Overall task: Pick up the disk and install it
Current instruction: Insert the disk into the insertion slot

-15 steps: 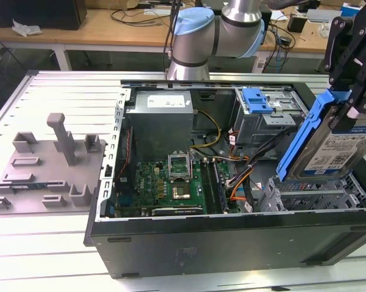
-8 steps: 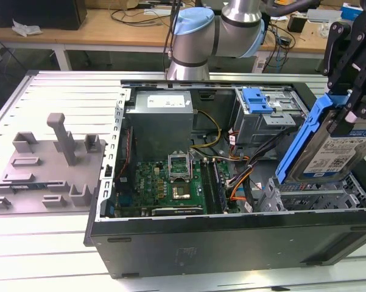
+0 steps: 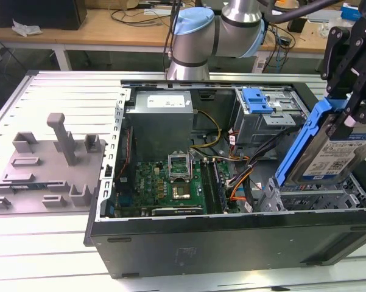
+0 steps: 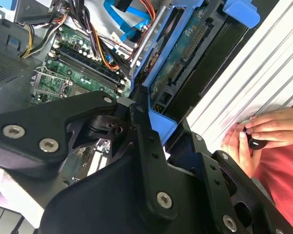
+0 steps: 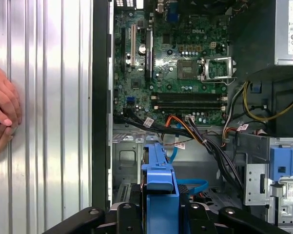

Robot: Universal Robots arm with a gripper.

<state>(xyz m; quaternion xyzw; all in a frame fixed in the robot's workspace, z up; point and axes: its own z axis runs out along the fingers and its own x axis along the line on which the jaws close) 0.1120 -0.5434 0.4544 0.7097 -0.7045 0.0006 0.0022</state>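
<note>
Gripper (image 3: 351,118) is clamped on the disk (image 3: 332,152), fingers pressed to its blue bracket. The disk hangs tilted, label showing, over the metal drive cage (image 3: 316,198) at the exterior view's right end of the open computer case (image 3: 231,240). I cannot tell whether its lower edge touches the cage. The motherboard (image 3: 170,182) lies flat in the case, toward the exterior view's left of the disk. In the first wrist view a person's hand (image 5: 2,114) is on the ribbed table (image 5: 48,122), outside the case wall.
</note>
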